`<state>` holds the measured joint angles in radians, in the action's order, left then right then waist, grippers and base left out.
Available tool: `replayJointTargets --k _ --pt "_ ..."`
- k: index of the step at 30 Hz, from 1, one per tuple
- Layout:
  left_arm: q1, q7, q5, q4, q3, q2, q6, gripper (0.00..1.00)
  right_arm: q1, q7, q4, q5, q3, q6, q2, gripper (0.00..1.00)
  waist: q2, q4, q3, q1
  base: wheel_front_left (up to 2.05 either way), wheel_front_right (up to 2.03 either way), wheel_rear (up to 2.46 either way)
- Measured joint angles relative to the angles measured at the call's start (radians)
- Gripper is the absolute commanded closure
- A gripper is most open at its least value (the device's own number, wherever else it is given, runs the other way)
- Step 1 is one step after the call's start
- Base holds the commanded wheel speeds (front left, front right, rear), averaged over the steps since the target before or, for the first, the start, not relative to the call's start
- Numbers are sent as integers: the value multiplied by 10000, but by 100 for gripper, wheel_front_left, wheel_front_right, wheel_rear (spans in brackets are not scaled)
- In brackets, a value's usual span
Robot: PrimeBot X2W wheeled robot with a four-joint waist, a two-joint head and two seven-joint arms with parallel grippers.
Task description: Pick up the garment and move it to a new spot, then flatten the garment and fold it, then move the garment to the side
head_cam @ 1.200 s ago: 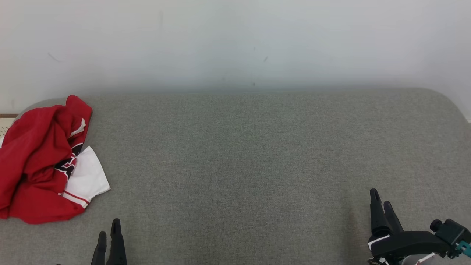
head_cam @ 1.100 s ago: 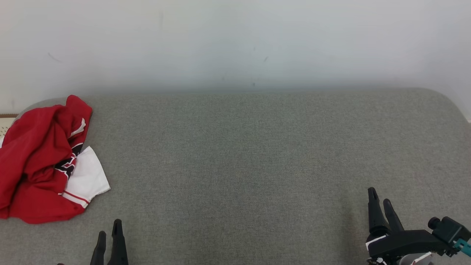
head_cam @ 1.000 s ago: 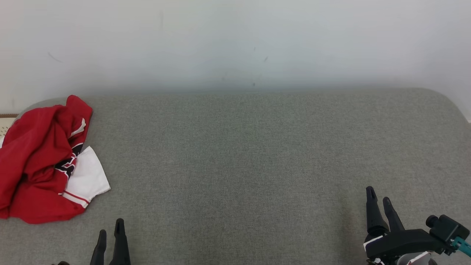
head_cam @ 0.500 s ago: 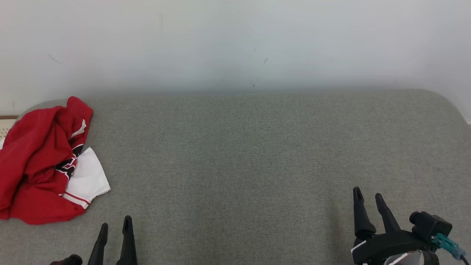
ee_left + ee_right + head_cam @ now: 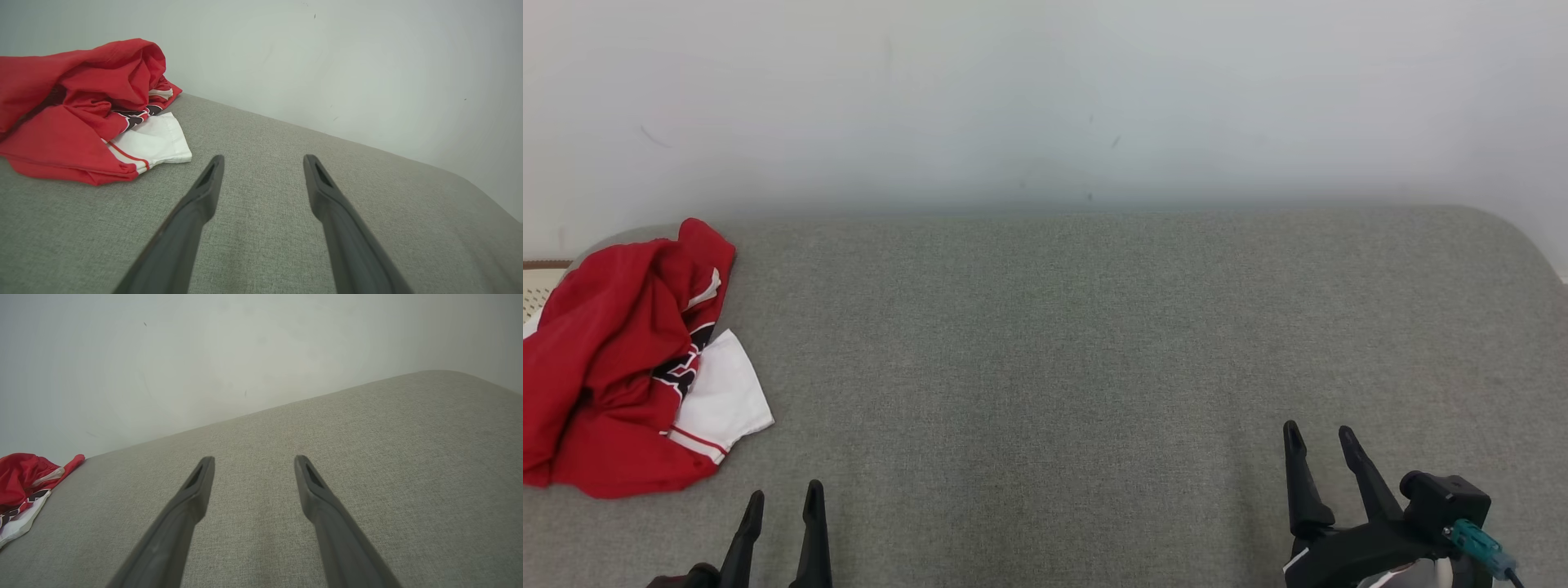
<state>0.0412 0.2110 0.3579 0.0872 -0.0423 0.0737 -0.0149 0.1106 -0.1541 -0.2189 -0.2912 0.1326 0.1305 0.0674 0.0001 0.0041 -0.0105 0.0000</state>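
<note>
Shows garment [image 5: 613, 359] bunched at left edge of tabletop [image 5: 1094, 327], fingers of left gripper [image 5: 785, 490] and right gripper [image 5: 1318, 428] spread, empty; probably risks pinching one loose layer, spilling the rest off.

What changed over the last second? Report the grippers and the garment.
The right gripper slid inward, toward the robot's left; the left gripper edged slightly toward its right. Nothing was gripped or released. Both stayed open; the garment lay untouched at the left end of the grey cushion, its slight shift being camera motion.
</note>
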Motion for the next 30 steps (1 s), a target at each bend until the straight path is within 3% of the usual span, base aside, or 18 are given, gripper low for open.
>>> replayJointTargets --k 30 --pt "-202 403 -2050 -201 566 -84 150 0 -174 -894 -2 1336 337 0 21 0 0 -135 -5 0 0 0 0"
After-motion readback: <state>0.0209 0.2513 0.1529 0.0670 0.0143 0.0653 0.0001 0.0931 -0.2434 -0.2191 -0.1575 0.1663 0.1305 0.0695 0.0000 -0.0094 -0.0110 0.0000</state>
